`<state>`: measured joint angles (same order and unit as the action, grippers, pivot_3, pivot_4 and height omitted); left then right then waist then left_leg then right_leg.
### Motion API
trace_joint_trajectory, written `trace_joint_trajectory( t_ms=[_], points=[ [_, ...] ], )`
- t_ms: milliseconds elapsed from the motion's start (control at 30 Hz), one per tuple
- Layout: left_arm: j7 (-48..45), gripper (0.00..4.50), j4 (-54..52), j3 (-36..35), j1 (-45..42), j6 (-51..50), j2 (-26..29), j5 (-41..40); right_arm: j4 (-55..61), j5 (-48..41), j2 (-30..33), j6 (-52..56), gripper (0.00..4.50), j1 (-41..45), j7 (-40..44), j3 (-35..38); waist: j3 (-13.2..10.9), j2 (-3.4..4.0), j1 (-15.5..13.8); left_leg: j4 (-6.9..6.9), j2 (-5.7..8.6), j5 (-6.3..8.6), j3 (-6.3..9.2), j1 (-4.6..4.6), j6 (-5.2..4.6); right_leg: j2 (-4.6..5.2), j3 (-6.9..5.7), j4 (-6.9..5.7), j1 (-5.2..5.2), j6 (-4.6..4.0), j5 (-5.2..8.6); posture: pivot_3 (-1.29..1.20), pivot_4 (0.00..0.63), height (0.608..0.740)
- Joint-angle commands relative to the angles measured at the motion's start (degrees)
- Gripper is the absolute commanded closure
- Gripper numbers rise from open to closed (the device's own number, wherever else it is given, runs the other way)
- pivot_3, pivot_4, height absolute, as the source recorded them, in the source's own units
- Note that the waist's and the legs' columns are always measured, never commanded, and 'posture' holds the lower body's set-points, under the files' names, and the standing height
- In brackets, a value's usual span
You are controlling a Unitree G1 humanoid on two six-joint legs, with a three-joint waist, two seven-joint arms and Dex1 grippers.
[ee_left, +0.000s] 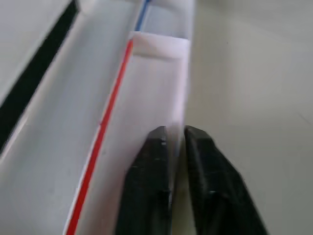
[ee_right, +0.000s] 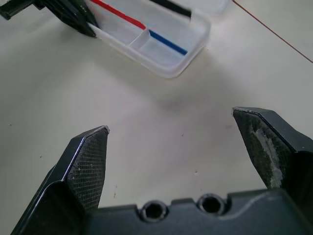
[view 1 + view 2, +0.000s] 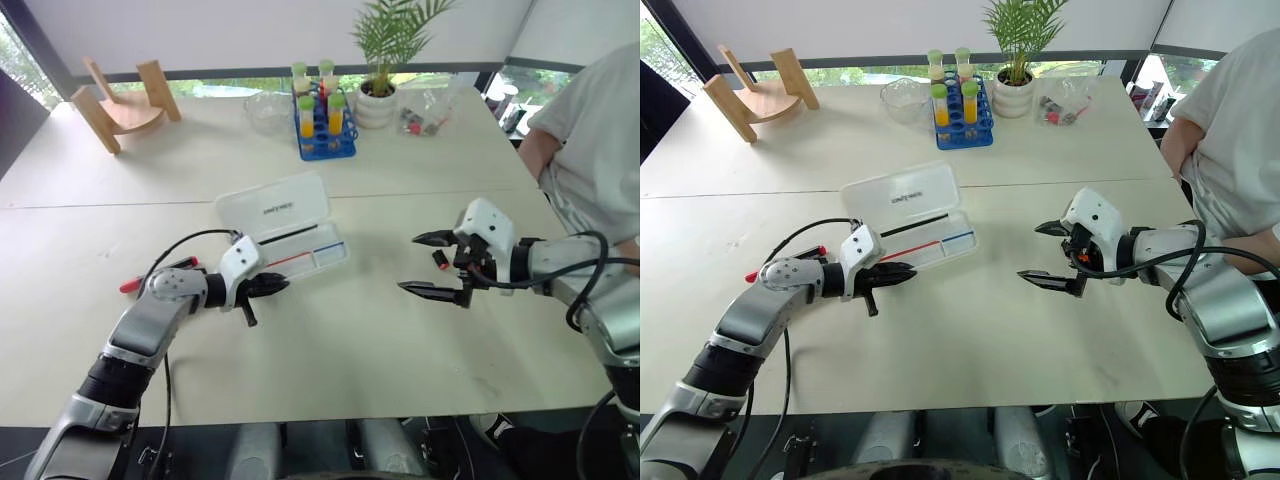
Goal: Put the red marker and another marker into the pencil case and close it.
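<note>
Now the pencil case lies open on the table, its lid folded back. The left gripper is closed, pinching the near wall of the case's tray. The right gripper hangs well apart over the table with fingers spread wide, holding nothing. A red-tipped marker lies beside the left arm.

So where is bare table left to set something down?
Bare: the stretch between the pencil case and the right tool, and the near table in front of both arms. Crowded: the far edge, with the tube rack, glass bowl, plant pot and wooden stand.
</note>
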<state>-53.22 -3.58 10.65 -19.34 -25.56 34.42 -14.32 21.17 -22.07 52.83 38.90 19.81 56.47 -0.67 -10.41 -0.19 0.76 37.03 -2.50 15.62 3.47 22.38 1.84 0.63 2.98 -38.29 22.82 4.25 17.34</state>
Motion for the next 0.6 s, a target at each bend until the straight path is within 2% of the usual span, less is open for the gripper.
trace_joint_trajectory(
  t_ms=[33,300,467,600],
  points=[
    [-2.0,4.48,-0.5,0.0,0.7,0.4,1.0,-0.2,1.8,-0.9,0.6,-0.1,0.0,0.0,-0.5,2.7,0.0,0.0,0.0,0.01,0.0,0.0,0.0,0.0,0.0,0.01,0.0,0.0,0.0,0.0,0.0,0.0,0.15,0.74],
    [-14.2,4.48,-3.3,3.1,-2.1,4.5,1.6,-2.9,-0.2,-0.2,1.5,-0.9,0.0,1.1,-0.8,4.3,0.0,0.0,-0.1,0.02,0.01,0.0,0.0,0.01,0.0,0.0,0.0,0.0,0.0,0.01,0.0,0.0,0.15,0.74],
    [-21.6,4.48,-0.5,7.6,-4.0,11.0,2.9,0.6,0.7,-0.6,1.8,-0.6,0.0,-0.1,-1.6,5.6,0.0,0.0,-0.1,0.01,0.02,0.0,-0.01,0.01,0.0,0.0,0.0,0.0,0.01,0.0,0.0,0.0,0.15,0.74],
    [-23.1,4.48,3.0,9.5,-5.4,16.0,3.1,3.7,1.8,-0.7,1.5,-0.2,0.0,-1.1,-2.4,6.2,0.0,0.01,0.1,0.01,0.02,0.0,-0.01,0.0,-0.01,-0.02,0.01,0.0,0.01,0.0,0.0,0.0,0.15,0.74]
  ],
)
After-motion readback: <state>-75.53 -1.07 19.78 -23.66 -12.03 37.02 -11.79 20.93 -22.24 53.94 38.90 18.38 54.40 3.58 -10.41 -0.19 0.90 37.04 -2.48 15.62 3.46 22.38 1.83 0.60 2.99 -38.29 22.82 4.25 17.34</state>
